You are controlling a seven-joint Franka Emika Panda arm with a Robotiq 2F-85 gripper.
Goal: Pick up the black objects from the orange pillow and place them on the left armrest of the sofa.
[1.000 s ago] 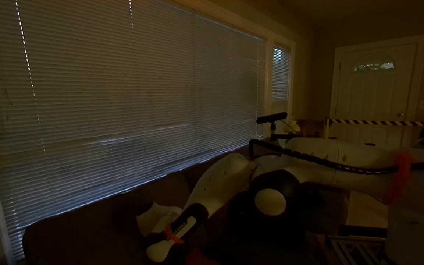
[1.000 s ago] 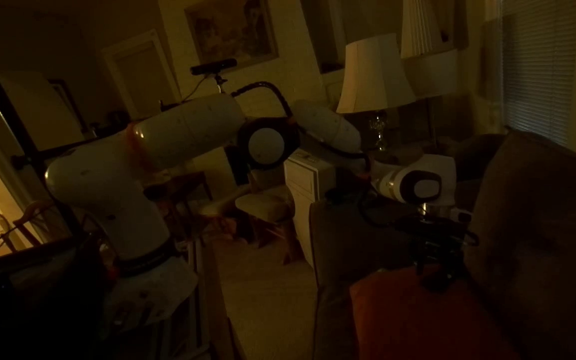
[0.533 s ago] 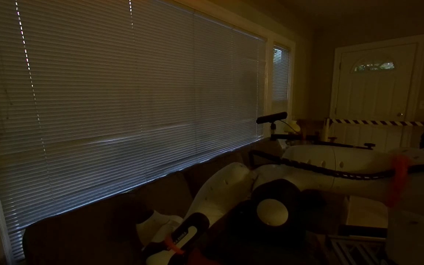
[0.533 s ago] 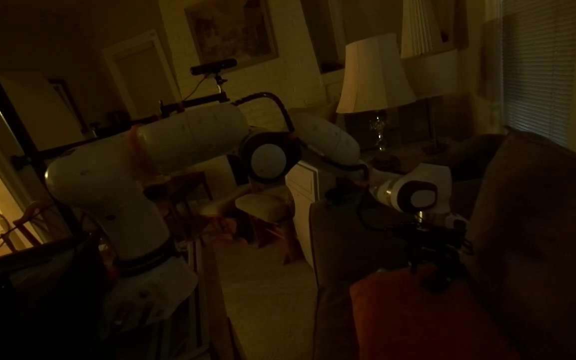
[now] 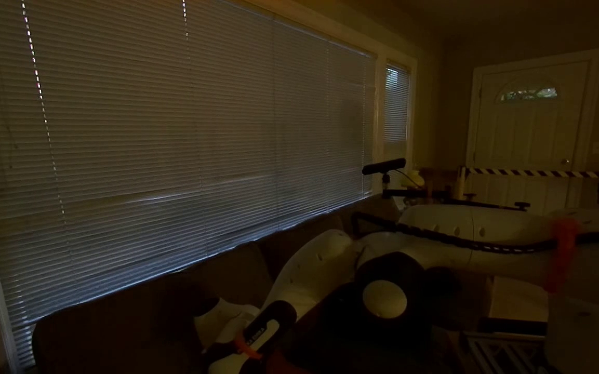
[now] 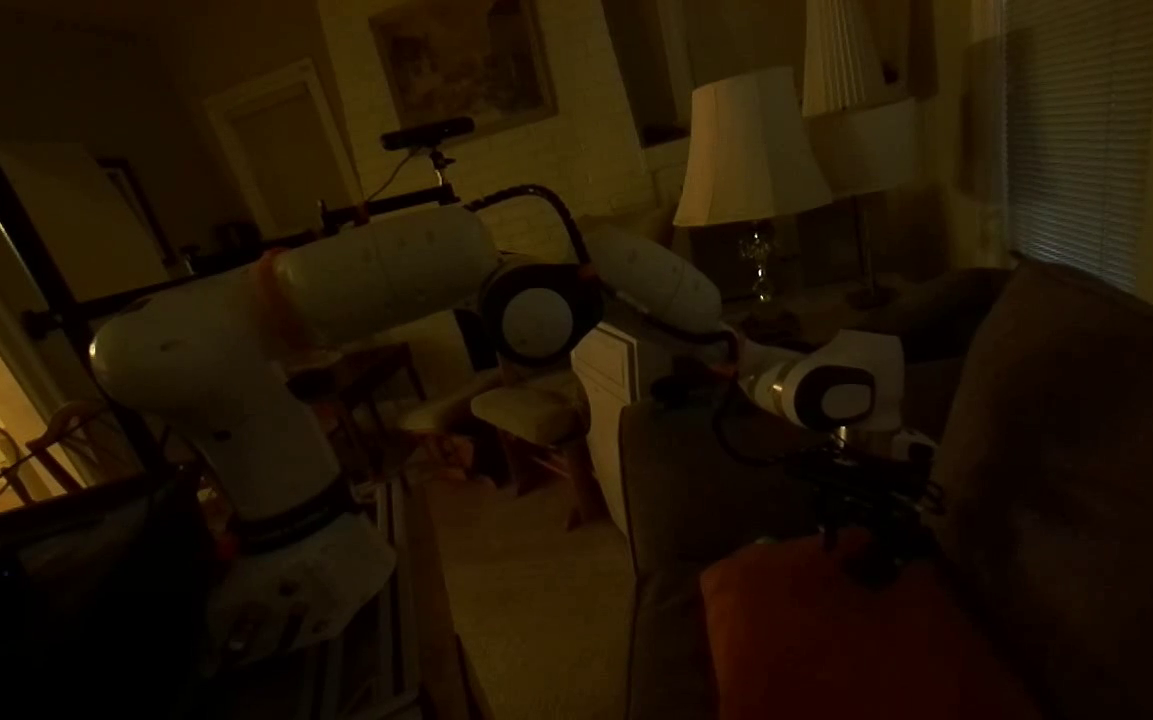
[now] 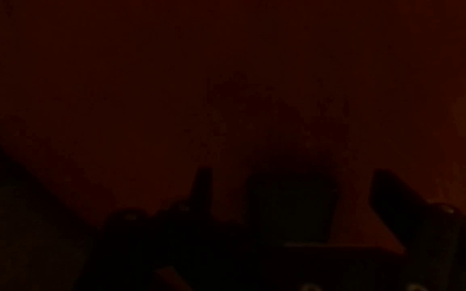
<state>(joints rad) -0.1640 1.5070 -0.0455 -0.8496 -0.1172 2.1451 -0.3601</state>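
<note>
- The gripper [image 7: 291,174] stood released, its fingers [image 7: 203,190] spread wide and clasping nothing; I judged them so set to pass on either side of the thing wanted.
- That thing, a black object [image 7: 293,208], lay on the orange pillow [image 6: 826,640], between the two fingers as the wrist view had it, with a strip of orange on each side.
- The light was so poor that I could not tell whether the fingers flanked the object or hung above it, nor pick out the left armrest.
- The robot arm [image 6: 386,270] reached over to the sofa [image 6: 1086,450] with the gripper pointing down, an attitude that seemed to suit a grasp from above.
- A black cable [image 6: 554,202] arched loosely above the arm, probably to spare the joints any tug.
- As to edges, the pillow's border ran slantwise across the lower left of the wrist view; in an exterior view the sofa's back rose just beside the gripper and left scant room there.
- Freer room lay upward and over the seat [image 6: 706,490] towards its front edge; the lamp [image 6: 751,150] stood well apart.
- To my mind the next move called for an even closing, then a straight lift before any swing, lest the pillow be dragged.
</note>
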